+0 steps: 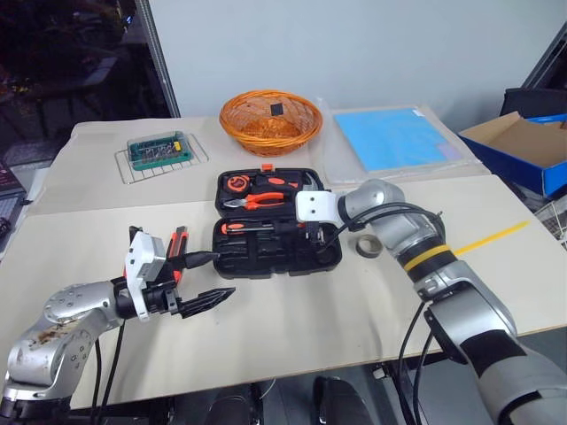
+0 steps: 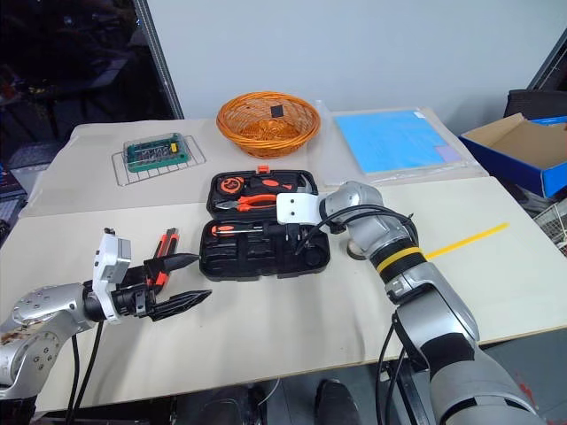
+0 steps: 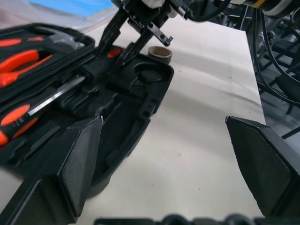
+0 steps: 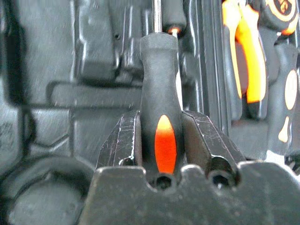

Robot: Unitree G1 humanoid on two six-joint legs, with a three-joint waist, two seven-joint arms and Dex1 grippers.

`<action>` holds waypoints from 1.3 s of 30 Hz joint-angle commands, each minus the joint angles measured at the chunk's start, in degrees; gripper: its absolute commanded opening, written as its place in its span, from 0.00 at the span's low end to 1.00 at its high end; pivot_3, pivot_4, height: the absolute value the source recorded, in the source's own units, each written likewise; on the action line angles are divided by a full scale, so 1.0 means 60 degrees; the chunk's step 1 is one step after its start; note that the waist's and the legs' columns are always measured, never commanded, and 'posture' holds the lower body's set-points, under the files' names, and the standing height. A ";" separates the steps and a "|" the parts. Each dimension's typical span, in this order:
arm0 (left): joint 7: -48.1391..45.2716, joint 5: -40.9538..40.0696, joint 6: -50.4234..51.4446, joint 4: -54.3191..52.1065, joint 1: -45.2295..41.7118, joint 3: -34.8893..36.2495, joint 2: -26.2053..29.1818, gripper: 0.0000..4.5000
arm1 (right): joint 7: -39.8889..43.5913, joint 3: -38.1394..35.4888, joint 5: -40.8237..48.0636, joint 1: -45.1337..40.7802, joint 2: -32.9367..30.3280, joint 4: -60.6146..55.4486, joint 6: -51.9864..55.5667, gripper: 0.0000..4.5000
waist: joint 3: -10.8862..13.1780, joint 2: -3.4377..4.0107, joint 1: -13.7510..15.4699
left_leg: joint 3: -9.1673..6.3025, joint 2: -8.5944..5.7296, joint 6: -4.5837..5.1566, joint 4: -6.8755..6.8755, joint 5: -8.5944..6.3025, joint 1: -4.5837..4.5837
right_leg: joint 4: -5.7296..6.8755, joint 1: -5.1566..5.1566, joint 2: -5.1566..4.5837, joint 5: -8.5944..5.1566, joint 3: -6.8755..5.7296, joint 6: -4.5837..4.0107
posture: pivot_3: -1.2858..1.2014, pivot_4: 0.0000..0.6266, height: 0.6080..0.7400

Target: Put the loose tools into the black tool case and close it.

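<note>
Left eye view: your black tool case (image 1: 276, 232) lies open on the counter (image 1: 292, 310), directly beneath the right fingers (image 4: 161, 140). These are clenched on a long screwdriver (image 4: 159, 93) by its handle, shaft pointing away over the moulded recesses. Align the shaft with its groove before you lower it. Your left fingers (image 1: 203, 280) stand released, just beside the case's near corner; a tape ring (image 1: 369, 245) waits beyond the right fingers.

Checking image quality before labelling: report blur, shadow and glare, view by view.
Right wrist view: black-and-orange screwdriver handle fairly sharp between right gripper, orange-handled pliers behind soft.
Left wrist view: left gripper fingers loom dark, black plastic tool case recesses shadowed.
Head views: evenly lit, no strong glare on beige table.
</note>
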 commanded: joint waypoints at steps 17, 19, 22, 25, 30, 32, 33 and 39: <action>-0.0080 -0.0284 -0.0122 -0.0222 -0.0231 0.0198 0.0153 1.00 | 0.0430 0.0102 -0.0479 0.0152 -0.0573 0.0203 -0.0195 0.21 | 0.0001 -0.0001 0.0012 | -0.0005 -0.0006 -0.0009 -0.0049 0.0007 0.0010 | -0.0001 -0.0005 -0.0001 -0.0010 -0.0003 0.0011 | 0.52 0.24 1.00; -0.0139 -0.0274 -0.0136 -0.0129 -0.0361 0.0151 0.0175 1.00 | 0.0430 0.0093 -0.0527 0.0076 -0.0562 0.0286 -0.0237 0.21 | 0.0001 -0.0001 0.0019 | -0.0006 -0.0007 -0.0012 -0.0059 0.0011 0.0014 | 0.0000 -0.0006 0.0000 -0.0009 -0.0004 0.0014 | 0.52 0.24 1.00; -0.0225 -0.0222 -0.0169 -0.0002 -0.0539 0.0065 0.0173 1.00 | 0.0600 0.0133 -0.0514 0.0064 -0.0472 0.0332 -0.0135 0.21 | 0.0001 -0.0001 0.0025 | -0.0008 -0.0007 -0.0011 -0.0061 0.0013 0.0015 | 0.0000 -0.0002 0.0000 -0.0010 -0.0010 0.0017 | 0.52 0.24 1.00; -0.0275 -0.0183 -0.0187 0.0058 -0.0619 0.0018 0.0145 1.00 | 0.1012 0.0061 -0.0259 0.0137 -0.0306 0.0261 0.0363 0.21 | 0.0001 -0.0001 0.0027 | -0.0008 -0.0008 0.0032 -0.0061 0.0037 0.0016 | -0.0002 0.0000 -0.0001 -0.0012 -0.0010 0.0020 | 0.52 0.24 1.00; -0.0374 -0.0120 -0.0252 0.0158 -0.0645 -0.0032 0.0122 1.00 | 0.1108 -0.0149 -0.0100 0.0280 -0.0445 -0.0115 0.0111 0.64 | 0.0000 -0.0001 0.0045 | -0.0013 -0.0007 0.0033 -0.0067 0.0036 0.0017 | -0.0003 0.0001 0.0000 -0.0015 -0.0014 0.0021 | 0.52 0.24 1.00; -0.0426 -0.0087 -0.0293 0.0221 -0.0635 -0.0028 0.0120 1.00 | 0.1120 -0.0348 0.0106 0.0327 -0.0601 -0.0405 -0.0054 0.71 | 0.0001 -0.0001 0.0056 | -0.0013 -0.0007 0.0033 -0.0070 0.0035 0.0017 | -0.0004 0.0000 -0.0001 -0.0017 -0.0014 0.0023 | 0.52 0.24 1.00; -0.0450 -0.0070 -0.0314 0.0247 -0.0627 -0.0030 0.0115 1.00 | 0.1355 -0.0558 0.0434 0.0361 -0.0657 -0.0647 0.0194 0.71 | 0.0001 -0.0002 0.0073 | -0.0013 -0.0007 0.0033 -0.0071 0.0035 0.0016 | -0.0004 -0.0001 0.0000 -0.0018 -0.0015 0.0023 | 0.52 0.24 1.00; -0.0509 -0.0009 -0.0490 0.0403 -0.0624 -0.0128 0.0054 1.00 | 0.1849 -0.1680 0.1919 0.0538 -0.0758 -0.1252 0.1525 0.60 | 0.0005 -0.0004 0.0122 | -0.0012 -0.0003 0.0035 -0.0072 0.0034 0.0014 | -0.0005 -0.0006 0.0000 -0.0020 -0.0016 0.0022 | 0.52 0.24 1.00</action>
